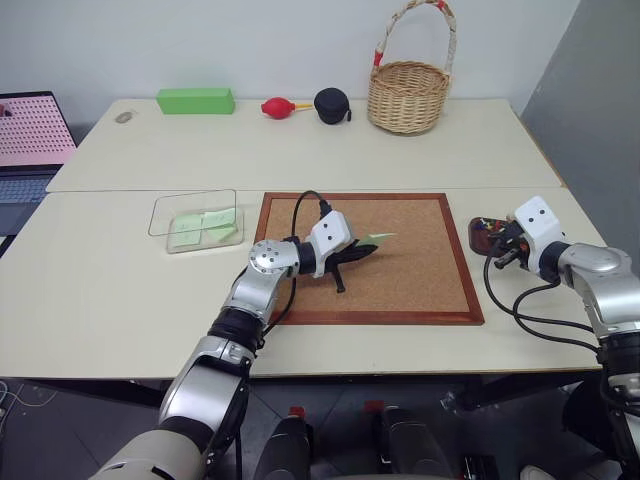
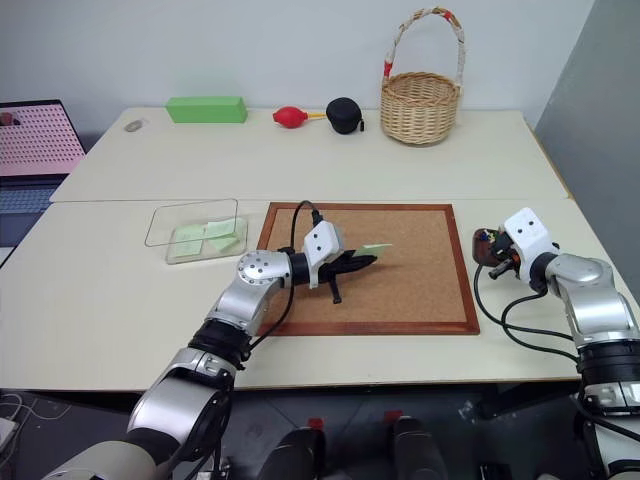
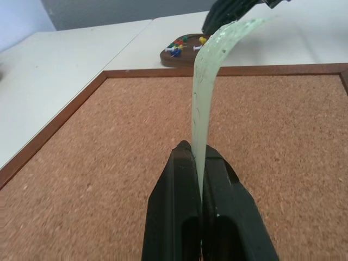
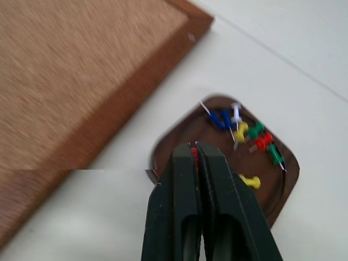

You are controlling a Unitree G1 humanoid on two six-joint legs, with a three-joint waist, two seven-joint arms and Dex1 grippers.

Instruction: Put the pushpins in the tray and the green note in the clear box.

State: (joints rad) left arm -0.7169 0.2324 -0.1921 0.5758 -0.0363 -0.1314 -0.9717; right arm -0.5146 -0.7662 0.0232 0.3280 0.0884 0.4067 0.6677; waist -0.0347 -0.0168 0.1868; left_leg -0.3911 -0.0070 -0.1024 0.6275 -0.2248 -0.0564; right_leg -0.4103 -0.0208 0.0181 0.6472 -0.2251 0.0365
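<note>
i see my left gripper (image 1: 366, 250) clamped on the green note (image 1: 381, 238), a thin pale strip curling up past its fingertips, over the grainy corkboard (image 1: 420, 280). off to that gripper's left on the tabletop (image 1: 90, 300) sits the clear box (image 1: 195, 220) with green slips inside. my right gripper (image 4: 196, 149) is pinched on a red pushpin, right above the rounded dark brown tray (image 4: 283, 185), where more pushpins (image 4: 242, 130) lie: blue, yellow, green, red. i can read no writing.
</note>
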